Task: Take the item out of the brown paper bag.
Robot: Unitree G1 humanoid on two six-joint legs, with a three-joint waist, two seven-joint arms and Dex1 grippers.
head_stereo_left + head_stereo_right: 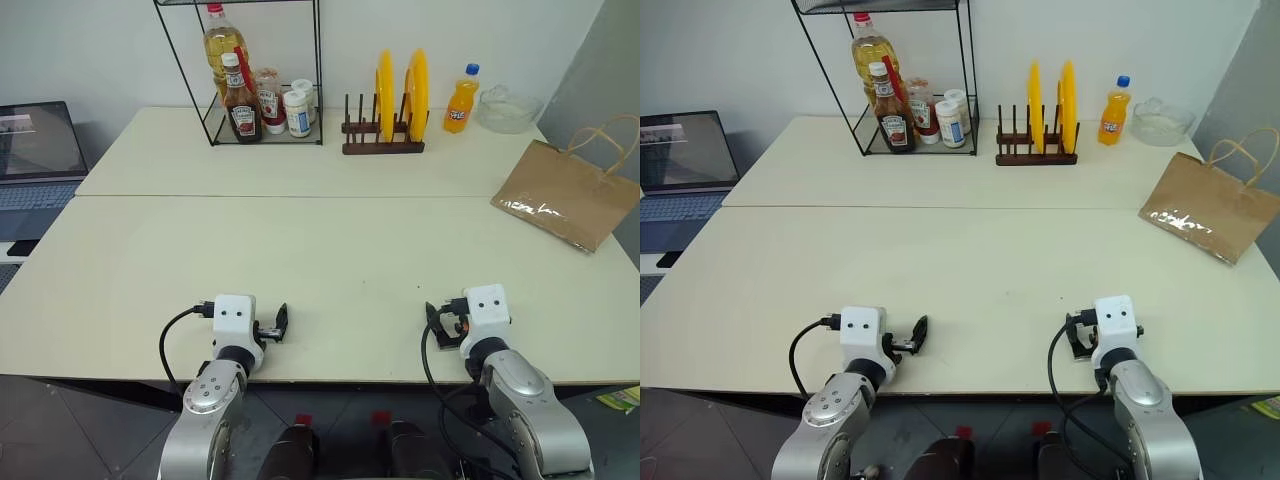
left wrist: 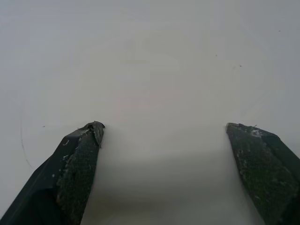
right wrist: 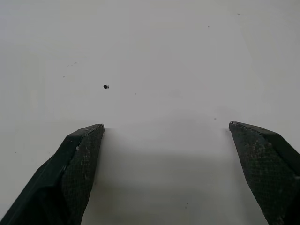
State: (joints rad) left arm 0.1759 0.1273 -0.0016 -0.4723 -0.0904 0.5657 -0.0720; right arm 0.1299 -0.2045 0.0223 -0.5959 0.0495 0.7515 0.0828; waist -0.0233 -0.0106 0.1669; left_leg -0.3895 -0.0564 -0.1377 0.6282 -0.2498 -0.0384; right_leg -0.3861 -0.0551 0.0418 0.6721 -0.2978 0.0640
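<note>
The brown paper bag (image 1: 565, 195) lies on its side at the far right of the cream table (image 1: 330, 250), its twine handles (image 1: 608, 140) pointing toward the right edge. The item is hidden; none of it shows outside the bag. My left gripper (image 1: 270, 328) hovers over the table's front edge, left of centre, open with bare tabletop between its fingers (image 2: 79, 164). My right gripper (image 1: 445, 325) is level with it, right of centre and well short of the bag. It is also open, and its fingers (image 3: 79, 159) hold nothing.
At the back stand a wire rack (image 1: 250, 90) with oil, ketchup bottles and jars, a wooden rack with two yellow plates (image 1: 385, 110), an orange soda bottle (image 1: 461, 100) and a glass bowl (image 1: 508, 108). A laptop (image 1: 35, 150) sits off the left side.
</note>
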